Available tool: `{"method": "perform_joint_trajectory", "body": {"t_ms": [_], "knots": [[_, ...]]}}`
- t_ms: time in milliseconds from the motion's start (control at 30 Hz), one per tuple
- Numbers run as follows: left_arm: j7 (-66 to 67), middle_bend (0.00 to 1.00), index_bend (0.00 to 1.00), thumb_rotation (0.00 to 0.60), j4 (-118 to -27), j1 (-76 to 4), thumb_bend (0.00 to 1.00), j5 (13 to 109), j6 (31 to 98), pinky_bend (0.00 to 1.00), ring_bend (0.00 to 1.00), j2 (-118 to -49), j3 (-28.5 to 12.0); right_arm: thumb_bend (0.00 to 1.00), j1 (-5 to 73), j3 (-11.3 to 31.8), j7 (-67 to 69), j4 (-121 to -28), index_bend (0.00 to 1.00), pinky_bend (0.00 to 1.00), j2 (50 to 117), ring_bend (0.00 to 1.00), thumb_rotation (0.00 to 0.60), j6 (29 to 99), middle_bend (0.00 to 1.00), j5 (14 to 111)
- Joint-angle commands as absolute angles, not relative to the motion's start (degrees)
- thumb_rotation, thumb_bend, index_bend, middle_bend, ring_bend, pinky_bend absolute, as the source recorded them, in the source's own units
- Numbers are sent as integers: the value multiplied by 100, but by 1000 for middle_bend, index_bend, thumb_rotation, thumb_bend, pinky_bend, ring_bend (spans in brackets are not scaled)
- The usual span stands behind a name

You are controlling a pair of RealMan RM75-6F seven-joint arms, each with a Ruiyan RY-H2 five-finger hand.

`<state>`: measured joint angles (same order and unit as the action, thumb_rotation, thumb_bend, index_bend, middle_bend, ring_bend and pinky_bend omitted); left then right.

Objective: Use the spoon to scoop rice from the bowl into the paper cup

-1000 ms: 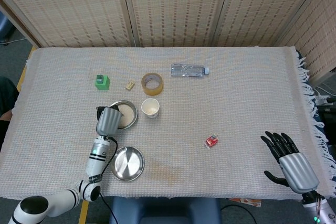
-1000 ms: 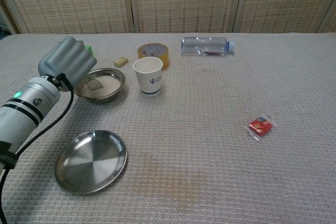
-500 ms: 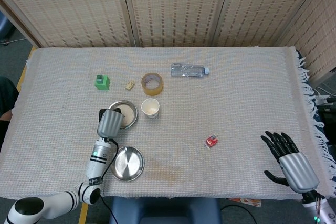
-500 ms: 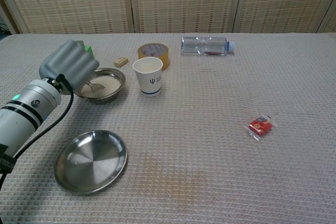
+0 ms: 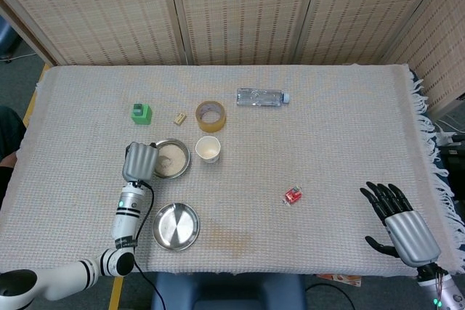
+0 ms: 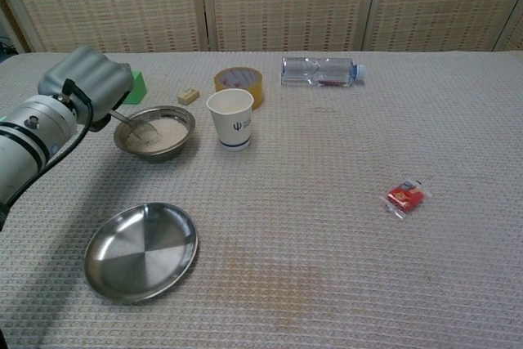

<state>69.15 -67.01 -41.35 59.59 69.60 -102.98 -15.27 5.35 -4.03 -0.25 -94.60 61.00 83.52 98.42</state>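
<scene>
Steel bowl (image 5: 171,159) of rice serves as the marker from the head view: the paper cup (image 5: 208,149) stands just right of it, handy for tipping, and the left hand (image 5: 140,162) sits at its left rim, while the right hand (image 5: 398,217) waits well apart, fingers spread and empty. From the chest view, the left hand (image 6: 86,83) grips the spoon (image 6: 136,124), its tip dipped into the rice, probably loading a scoop.
</scene>
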Motion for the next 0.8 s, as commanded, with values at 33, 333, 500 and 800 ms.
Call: {"method": "perform_joint_trajectory", "body": {"t_ms": [33,333,500,800], "knots": [[6815,1000,638,600,-6899,-4127,396,5759,6863,1000,1000,-10157,-1610,88,534,-400,-28,-9464,0,0,6102,0,600,8352,0,9834],[6566,1000,641,600,-7528,-4189,398,4730,6375,1000,1000,-9654,-1934,88,536,-405,-54,-9470,0,0,6105,0,600,8338,0,9832],[6383,1000,641,600,-7648,-4264,398,4354,6235,1000,1000,-9488,-1996,88,546,-406,-54,-9472,0,0,6106,0,600,8310,0,9820],[6049,1000,646,600,-8117,-4426,399,3798,6123,1000,1000,-9123,-2094,88,556,-410,-39,-9476,0,0,6096,0,600,8292,0,9818]]}}
